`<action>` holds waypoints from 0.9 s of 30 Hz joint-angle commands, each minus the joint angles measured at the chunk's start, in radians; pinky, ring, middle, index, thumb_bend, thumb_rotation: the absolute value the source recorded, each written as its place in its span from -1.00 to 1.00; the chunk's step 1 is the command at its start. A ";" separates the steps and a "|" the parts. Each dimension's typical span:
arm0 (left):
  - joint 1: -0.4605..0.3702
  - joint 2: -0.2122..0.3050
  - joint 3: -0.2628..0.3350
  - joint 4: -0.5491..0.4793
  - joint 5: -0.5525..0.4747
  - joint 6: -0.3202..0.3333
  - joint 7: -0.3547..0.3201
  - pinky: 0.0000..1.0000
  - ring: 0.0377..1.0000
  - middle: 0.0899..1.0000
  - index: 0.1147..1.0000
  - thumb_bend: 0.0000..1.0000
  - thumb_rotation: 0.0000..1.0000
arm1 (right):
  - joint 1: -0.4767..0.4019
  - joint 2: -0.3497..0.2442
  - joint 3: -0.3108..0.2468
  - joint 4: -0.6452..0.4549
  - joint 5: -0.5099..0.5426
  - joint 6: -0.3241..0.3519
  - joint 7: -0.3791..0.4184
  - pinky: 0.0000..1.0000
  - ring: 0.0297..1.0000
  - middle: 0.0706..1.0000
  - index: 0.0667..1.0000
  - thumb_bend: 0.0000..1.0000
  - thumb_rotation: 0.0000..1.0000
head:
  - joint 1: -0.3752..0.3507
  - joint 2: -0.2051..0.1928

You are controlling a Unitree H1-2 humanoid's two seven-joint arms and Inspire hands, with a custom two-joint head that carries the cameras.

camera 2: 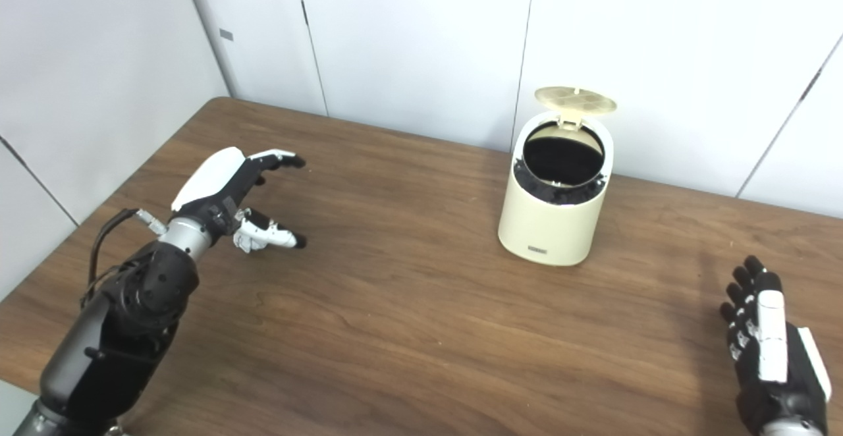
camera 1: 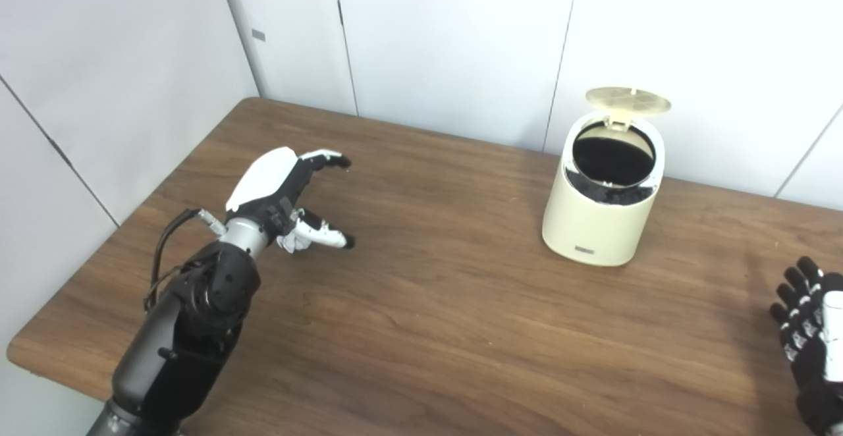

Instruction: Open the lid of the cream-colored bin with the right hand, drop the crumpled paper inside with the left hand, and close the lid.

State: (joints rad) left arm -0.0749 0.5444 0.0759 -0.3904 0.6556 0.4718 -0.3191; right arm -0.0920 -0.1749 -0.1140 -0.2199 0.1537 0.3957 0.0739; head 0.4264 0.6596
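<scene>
Paired head views, overlapping tabletop (camera 1: 421,330)

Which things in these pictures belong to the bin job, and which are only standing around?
Belong to the job:
- cream-colored bin
- its lid, standing open
- left hand, open, empty
- right hand, open, empty
The crumpled paper is partly visible behind the left thumb.

Only around:
- wooden table
- white wall panels

A brown wooden table (camera 1: 421,330) with a rounded edge fills most of the view. Behind it stand white wall panels (camera 1: 454,41) split by thin dark seams. A small grey tag (camera 1: 258,35) sits on one panel at upper left.
</scene>
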 commanded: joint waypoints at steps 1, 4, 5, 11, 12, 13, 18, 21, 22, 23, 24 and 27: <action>-0.027 0.026 0.012 -0.012 0.074 -0.002 -0.018 0.51 0.72 0.66 0.55 1.00 -0.86 | -0.033 -0.001 -0.002 -0.039 0.002 -0.019 0.001 1.00 1.00 1.00 0.99 -0.22 1.00 | 0.000 0.001; -0.024 0.050 0.003 0.001 0.124 -0.005 -0.024 0.47 0.69 0.65 0.54 1.00 -0.88 | -0.031 0.001 -0.005 -0.041 0.007 -0.013 -0.001 1.00 0.99 0.98 0.98 -0.21 1.00 | -0.006 -0.001; -0.023 0.057 0.003 0.006 0.138 -0.005 -0.028 0.46 0.67 0.64 0.53 1.00 -0.89 | -0.031 0.002 -0.005 -0.041 0.009 -0.014 -0.001 1.00 0.99 0.98 0.98 -0.23 1.00 | -0.010 -0.002; -0.010 0.074 0.014 0.025 0.192 -0.003 -0.053 0.53 0.72 0.69 0.59 0.97 -0.92 | -0.033 0.006 -0.008 -0.030 0.012 -0.018 -0.004 1.00 0.98 0.96 0.97 -0.29 1.00 | -0.017 -0.006; -0.009 0.076 0.013 0.031 0.198 -0.004 -0.055 0.54 0.72 0.70 0.60 0.96 -0.93 | -0.034 0.004 -0.006 -0.027 0.008 -0.017 -0.004 1.00 0.97 0.95 0.98 -0.28 1.00 | -0.018 -0.007; -0.008 0.077 0.011 0.036 0.203 -0.004 -0.058 0.54 0.72 0.70 0.60 0.96 -0.93 | -0.035 0.002 -0.005 -0.025 0.005 -0.018 -0.004 1.00 0.97 0.95 0.98 -0.28 1.00 | -0.019 -0.008; -0.005 0.059 0.022 0.062 0.213 -0.003 -0.091 0.44 0.72 0.72 0.59 0.91 -0.97 | -0.038 0.002 -0.013 -0.011 0.024 -0.028 0.006 1.00 0.96 0.95 0.98 -0.24 1.00 | -0.017 -0.012; -0.009 0.052 0.025 0.067 0.228 -0.002 -0.112 0.42 0.71 0.71 0.57 0.89 -0.97 | -0.040 0.005 -0.019 -0.013 0.033 -0.020 0.005 1.00 0.94 0.92 0.96 -0.24 1.00 | -0.017 -0.012; -0.011 0.053 0.024 0.071 0.234 -0.002 -0.118 0.42 0.70 0.70 0.57 0.88 -0.98 | -0.040 0.004 -0.020 -0.014 0.035 -0.020 0.006 1.00 0.93 0.92 0.96 -0.25 1.00 | -0.018 -0.011; -0.012 0.054 0.023 0.075 0.238 -0.003 -0.125 0.42 0.69 0.69 0.56 0.88 -0.97 | -0.040 0.004 -0.022 -0.015 0.038 -0.019 0.007 1.00 0.93 0.91 0.96 -0.25 1.00 | -0.018 -0.011; -0.014 0.057 0.019 0.081 0.241 -0.003 -0.128 0.41 0.68 0.69 0.55 0.86 -0.98 | -0.040 0.003 -0.022 -0.016 0.040 -0.020 0.008 1.00 0.93 0.90 0.95 -0.27 1.00 | -0.018 -0.012; -0.019 0.061 0.011 0.097 0.240 -0.003 -0.134 0.34 0.60 0.63 0.51 0.84 -1.00 | -0.039 0.001 -0.022 -0.018 0.045 -0.017 0.010 1.00 0.92 0.90 0.95 -0.27 1.00 | -0.019 -0.010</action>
State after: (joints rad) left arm -0.0617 0.5742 0.0798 -0.2821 0.8736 0.4706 -0.4612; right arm -0.0957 -0.1670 -0.1276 -0.2144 0.1880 0.3954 0.0766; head 0.4080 0.6489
